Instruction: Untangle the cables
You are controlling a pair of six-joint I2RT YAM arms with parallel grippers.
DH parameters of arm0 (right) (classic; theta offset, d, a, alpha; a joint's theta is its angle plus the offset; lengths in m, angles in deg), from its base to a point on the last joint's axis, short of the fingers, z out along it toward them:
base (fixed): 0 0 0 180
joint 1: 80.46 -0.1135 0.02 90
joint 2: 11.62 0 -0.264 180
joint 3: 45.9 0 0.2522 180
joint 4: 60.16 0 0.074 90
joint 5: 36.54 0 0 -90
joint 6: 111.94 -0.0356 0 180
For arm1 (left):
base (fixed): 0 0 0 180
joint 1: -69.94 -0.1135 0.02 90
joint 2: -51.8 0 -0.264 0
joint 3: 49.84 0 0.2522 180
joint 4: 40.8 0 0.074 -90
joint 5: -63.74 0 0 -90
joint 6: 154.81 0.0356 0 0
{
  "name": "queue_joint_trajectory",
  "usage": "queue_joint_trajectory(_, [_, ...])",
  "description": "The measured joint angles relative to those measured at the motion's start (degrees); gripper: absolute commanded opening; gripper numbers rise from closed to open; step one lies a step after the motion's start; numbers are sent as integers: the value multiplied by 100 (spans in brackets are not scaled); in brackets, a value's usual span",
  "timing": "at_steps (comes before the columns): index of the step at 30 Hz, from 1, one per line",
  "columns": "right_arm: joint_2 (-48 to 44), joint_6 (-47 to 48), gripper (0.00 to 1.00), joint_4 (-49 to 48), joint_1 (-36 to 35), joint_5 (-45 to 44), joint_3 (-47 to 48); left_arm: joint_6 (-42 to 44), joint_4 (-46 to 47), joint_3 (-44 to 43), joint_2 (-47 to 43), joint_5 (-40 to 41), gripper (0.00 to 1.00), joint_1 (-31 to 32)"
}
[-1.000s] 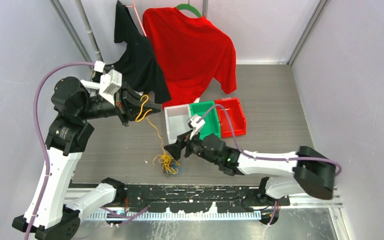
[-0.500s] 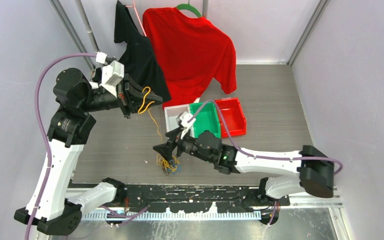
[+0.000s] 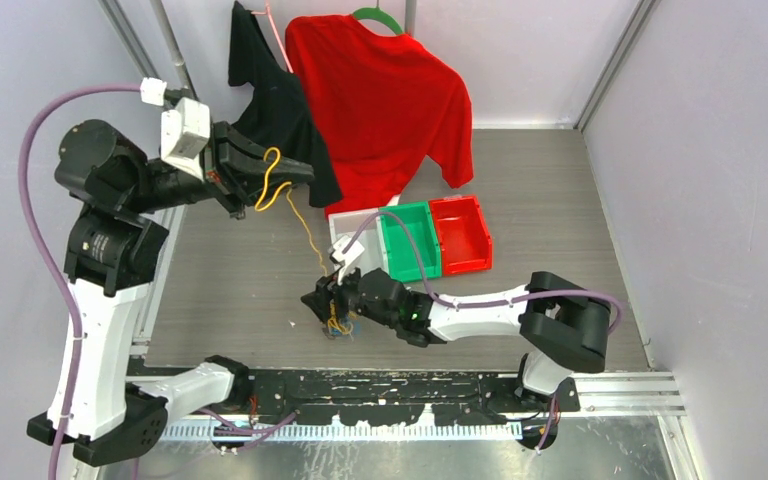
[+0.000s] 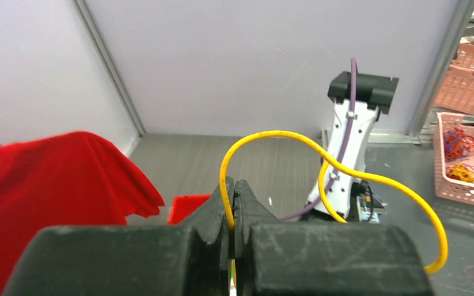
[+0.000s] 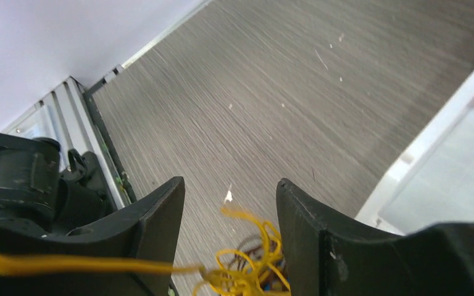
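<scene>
Pinching a yellow cable (image 4: 271, 132), left fingers (image 4: 213, 214) hold it aloft.

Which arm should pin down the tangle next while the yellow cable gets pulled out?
Right. The right gripper hangs open just over the tangle; the left gripper, raised far off, is shut on the yellow cable.

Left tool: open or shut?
Shut. In the left wrist view the left tool's dark fingers meet, pinching the thin yellow cable, which loops out beyond them.
</scene>
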Motion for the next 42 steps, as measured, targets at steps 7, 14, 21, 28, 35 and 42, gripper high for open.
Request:
queue_joint_trajectory(7, [251, -275, 65, -599, 0, -295, -745, 170, 48, -1064, 400, 293, 0, 0])
queue_joint_trajectory(14, [385, -479, 66, -907, 0, -540, -1167, 579, 103, -2428, 892, 787, 0, 0])
queue_joint_trajectory(21, [629, -697, 71, -1370, 0, -654, -1528, 1121, 535, -2986, 1093, 1574, 0, 2])
queue_joint_trajectory(28, [699, -909, 72, -1711, 0, -874, -1976, 2035, 1547, -3152, 1298, 3082, 0, 2])
queue_joint_trajectory(35, [603, -933, 72, -1687, 0, -960, -2065, 2658, 2378, -2295, 1156, 4118, 0, 2])
queue_joint_trajectory(42, [-385, -715, 65, -1064, 0, -1064, -2109, 2835, 1687, -457, 116, 4022, 0, 2])
